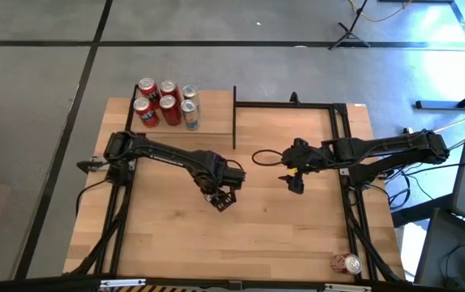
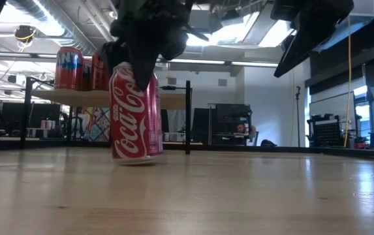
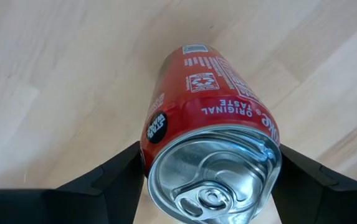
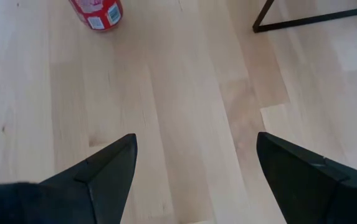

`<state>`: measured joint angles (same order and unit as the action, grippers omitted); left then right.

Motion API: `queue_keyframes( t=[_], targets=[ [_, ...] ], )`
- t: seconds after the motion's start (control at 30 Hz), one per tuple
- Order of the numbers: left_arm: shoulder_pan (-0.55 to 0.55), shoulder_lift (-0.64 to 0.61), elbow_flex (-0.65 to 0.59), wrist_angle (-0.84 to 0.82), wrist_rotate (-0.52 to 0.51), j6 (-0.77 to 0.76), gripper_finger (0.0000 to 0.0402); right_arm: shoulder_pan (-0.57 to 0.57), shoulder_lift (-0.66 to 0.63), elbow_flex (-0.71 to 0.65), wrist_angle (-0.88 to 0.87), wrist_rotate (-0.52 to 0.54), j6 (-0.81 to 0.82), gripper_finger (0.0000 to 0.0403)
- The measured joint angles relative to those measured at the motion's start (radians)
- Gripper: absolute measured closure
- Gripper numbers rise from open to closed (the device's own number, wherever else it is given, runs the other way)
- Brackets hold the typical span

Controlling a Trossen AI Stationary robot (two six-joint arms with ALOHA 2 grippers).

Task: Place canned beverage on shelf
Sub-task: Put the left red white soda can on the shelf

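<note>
- Staying near the rim, the left gripper [image 3: 210, 177] is opening around the Coke can [image 3: 210, 130] at table centre; it is looking tilted, so it could slip.
- Waiting open-fingered nearby, the right gripper [image 4: 194, 165] is risking nothing.
- Holding 6 cans, the shelf [image 1: 213, 109] is offering limited space; knocks are possible.

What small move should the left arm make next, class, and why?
Probably grip the can, then lift straight up. The left tool is opening around the Coca-Cola can, which looks slightly tilted on the table; the shelf stands higher, so the can must rise first.

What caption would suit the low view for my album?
The left gripper opens around a red Coca-Cola can on the table, with the shelf behind.
</note>
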<state>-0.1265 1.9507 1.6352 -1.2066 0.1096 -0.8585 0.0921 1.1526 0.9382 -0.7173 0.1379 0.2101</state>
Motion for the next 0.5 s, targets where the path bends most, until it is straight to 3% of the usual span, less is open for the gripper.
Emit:
queue_keyframes(
  t=[0.23, 0.5],
  targets=[
    [0.000, 0.011, 0.003, 0.012, 0.004, 0.004, 0.0130, 0.000, 0.000, 0.000, 0.017, 0.000, -0.005, 0.0084],
    [-0.001, 0.023, -0.003, 0.024, 0.010, 0.005, 0.0065, -0.001, 0.000, 0.000, 0.020, 0.000, -0.007, 0.0084]
  ],
)
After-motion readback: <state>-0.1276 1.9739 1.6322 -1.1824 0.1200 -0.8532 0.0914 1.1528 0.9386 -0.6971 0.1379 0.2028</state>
